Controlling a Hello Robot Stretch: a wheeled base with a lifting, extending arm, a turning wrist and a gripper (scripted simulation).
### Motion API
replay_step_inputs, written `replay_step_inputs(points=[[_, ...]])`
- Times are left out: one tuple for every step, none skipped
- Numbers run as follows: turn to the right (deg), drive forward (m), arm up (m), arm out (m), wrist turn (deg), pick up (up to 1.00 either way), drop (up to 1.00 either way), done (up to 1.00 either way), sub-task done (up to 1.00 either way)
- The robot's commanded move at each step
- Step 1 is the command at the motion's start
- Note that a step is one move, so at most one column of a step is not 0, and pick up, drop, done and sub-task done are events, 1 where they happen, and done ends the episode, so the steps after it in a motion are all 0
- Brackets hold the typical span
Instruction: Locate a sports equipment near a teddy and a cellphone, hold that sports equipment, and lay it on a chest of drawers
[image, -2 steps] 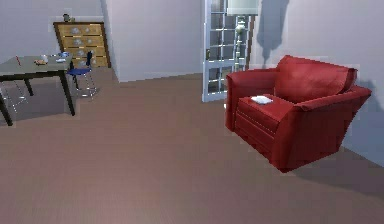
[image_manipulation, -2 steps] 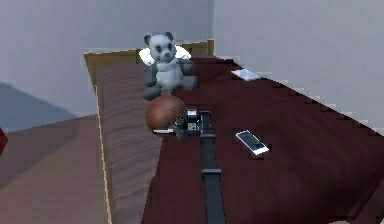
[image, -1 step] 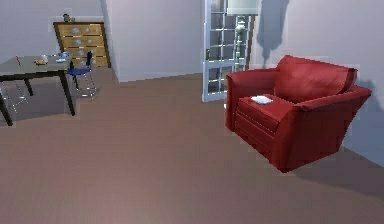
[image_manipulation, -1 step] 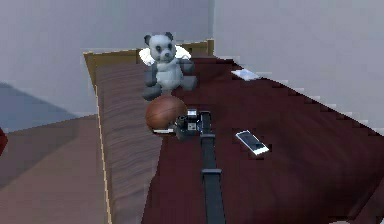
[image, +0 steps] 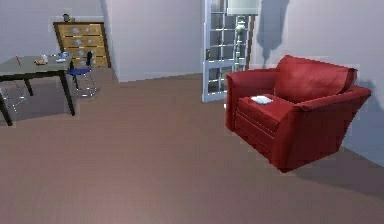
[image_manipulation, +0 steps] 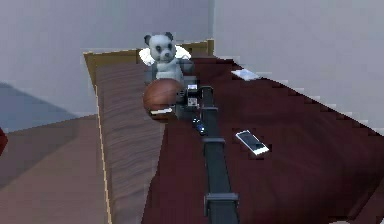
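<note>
On the bed (image_manipulation: 300, 130) my end effector (image_manipulation: 182, 104) is at the brown ball (image_manipulation: 158, 98) near teddy (image_manipulation: 163, 58) and cellphone (image_manipulation: 252, 143), probably my target, but whether it grasps anything I cannot tell.

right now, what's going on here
The robot's arm reaches out over a bed. Its end effector is close to a brown ball on the bed, with a teddy at the headboard and a phone nearby. I cannot tell whether it holds anything. Ahead, a chest of drawers stands at the far wall behind a table, with a red armchair on the forward view's right.
</note>
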Motion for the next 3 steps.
replay_step_inputs(points=[[0.0, 0.0, 0.16, 0.0, 0.0, 0.0, 0.0, 0.0, 0.0], [0.0, 0.0, 0.0, 0.0, -45.0, 0.0, 0.0, 0.0, 0.0], [0.0, 0.0, 0.0, 0.0, -45.0, 0.0, 0.0, 0.0, 0.0]])
